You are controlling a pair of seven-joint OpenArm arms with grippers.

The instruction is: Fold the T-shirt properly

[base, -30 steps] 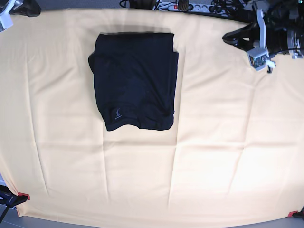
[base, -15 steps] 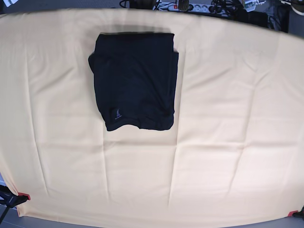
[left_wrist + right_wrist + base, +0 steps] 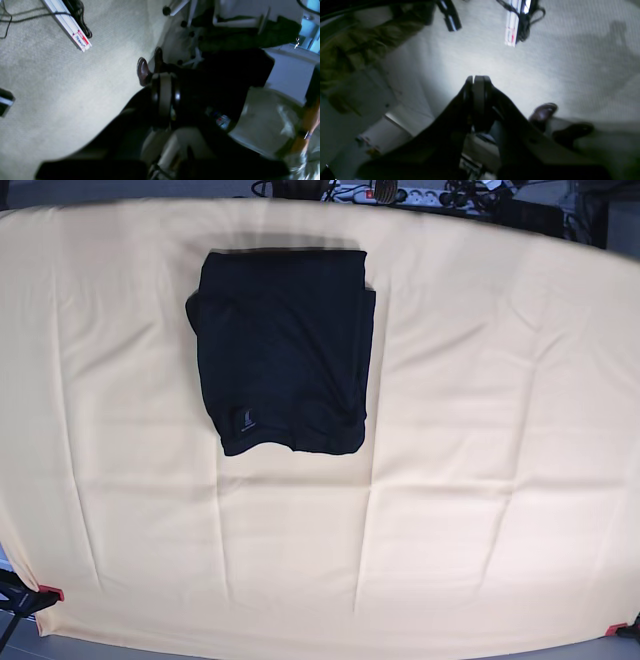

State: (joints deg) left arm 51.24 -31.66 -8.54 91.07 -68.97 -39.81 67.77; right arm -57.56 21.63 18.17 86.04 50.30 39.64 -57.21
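- Both hands are off the tabletop and out of the base view; in its own wrist view our left hand (image 3: 163, 100) shows fingers pressed together on nothing, aimed at the grey carpeted floor (image 3: 50, 82).
- Our right hand (image 3: 478, 100) reads the same in its wrist view: clenched and empty, looking down at floor and a white power strip (image 3: 512, 27).
- We see the plain black short-sleeved cloth T-shirt (image 3: 283, 345) lying as a compact, roughly rectangular packet on the pale yellow cloth-covered tabletop (image 3: 480, 480), toward the far edge and left of centre in the base view.
- We judge it soft, light and limp: it will sag and unfold if lifted by one point, and the layers may slide over each other.
- Any further grasp would best pinch all layers at two corners of one short edge, one hand each.
- Its long axis runs from the far edge toward the near edge of the tabletop, tilted only slightly.
- A tiny pale logo mark (image 3: 246, 420) sits near the nearer short edge, which is rounded and a little uneven; the far edge is straight.
- Folding looks essentially complete to us.
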